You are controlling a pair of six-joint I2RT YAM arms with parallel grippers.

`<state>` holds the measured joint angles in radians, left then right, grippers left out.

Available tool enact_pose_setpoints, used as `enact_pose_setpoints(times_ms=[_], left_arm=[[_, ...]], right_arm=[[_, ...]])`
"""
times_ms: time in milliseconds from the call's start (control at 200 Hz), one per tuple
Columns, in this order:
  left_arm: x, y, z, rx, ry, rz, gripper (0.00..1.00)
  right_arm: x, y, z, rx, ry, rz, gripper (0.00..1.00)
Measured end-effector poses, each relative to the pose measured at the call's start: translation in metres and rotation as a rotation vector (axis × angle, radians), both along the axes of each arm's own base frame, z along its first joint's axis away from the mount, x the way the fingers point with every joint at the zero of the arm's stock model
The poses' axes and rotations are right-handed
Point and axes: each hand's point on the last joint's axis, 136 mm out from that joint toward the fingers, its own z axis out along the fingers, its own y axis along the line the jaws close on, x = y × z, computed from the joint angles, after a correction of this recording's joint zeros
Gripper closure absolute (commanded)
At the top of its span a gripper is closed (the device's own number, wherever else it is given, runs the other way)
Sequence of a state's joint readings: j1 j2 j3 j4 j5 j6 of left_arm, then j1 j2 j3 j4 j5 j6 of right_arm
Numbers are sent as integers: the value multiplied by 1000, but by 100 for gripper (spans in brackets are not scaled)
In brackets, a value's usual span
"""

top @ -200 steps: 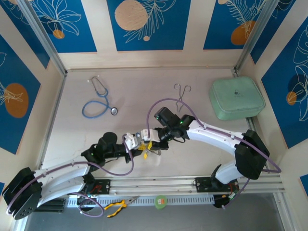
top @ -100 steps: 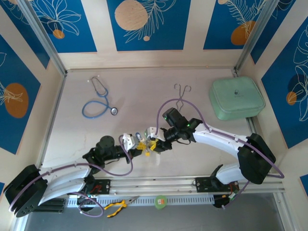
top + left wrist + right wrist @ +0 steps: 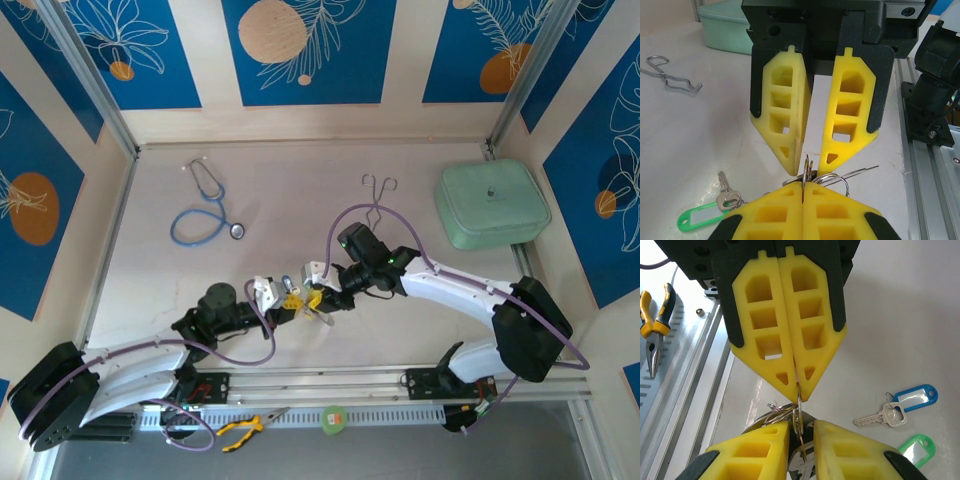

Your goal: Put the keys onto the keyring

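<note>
Pale table (image 3: 280, 180) carries stethoscope (image 3: 237, 231), forceps (image 3: 377, 207), mint case (image 3: 492, 204); two tagged keys (image 3: 880, 417).

From above and behind the arms (image 3: 450, 285), the top camera looks down on the whole table (image 3: 280, 190). The left wrist camera faces right, the right wrist camera left, both very close; they share the keyring (image 3: 835, 176), near and central from above.

Stethoscope (image 3: 205, 208) back-left of table (image 3: 280, 170), forceps (image 3: 377, 200) back-ctr, zip case (image 3: 492, 204) back-right corner. Keyring (image 3: 300, 299) nr front edge, ctr, betw left gripper (image 3: 283, 303) & right gripper (image 3: 318, 294); keys (image 3: 880, 416) on table beside it. Pliers (image 3: 250, 427) before front edge.
</note>
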<state>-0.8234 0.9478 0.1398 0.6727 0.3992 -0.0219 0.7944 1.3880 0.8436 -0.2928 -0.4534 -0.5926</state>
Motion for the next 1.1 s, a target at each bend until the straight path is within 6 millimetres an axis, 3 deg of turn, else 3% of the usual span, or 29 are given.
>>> enact_pose_setpoints(times_ms=[155, 235, 325, 620, 875, 1100], left_arm=[[0, 0, -2, 2, 7, 1, 100], [0, 1, -3, 3, 9, 6, 72], [0, 2, -1, 3, 4, 12, 68], [-1, 7, 15, 71, -50, 4, 74], [-1, 8, -10, 171, -15, -13, 78], [-3, 6, -14, 185, -14, -31, 86]], right_arm=[[1, 2, -1, 4, 1, 1, 100], [1, 2, -2, 2, 6, 0, 100], [-1, 1, -4, -15, 2, 10, 100], [-1, -1, -8, -169, -24, 39, 100], [-5, 0, -1, -211, -33, 60, 100], [-9, 2, -4, -231, -30, 74, 100]])
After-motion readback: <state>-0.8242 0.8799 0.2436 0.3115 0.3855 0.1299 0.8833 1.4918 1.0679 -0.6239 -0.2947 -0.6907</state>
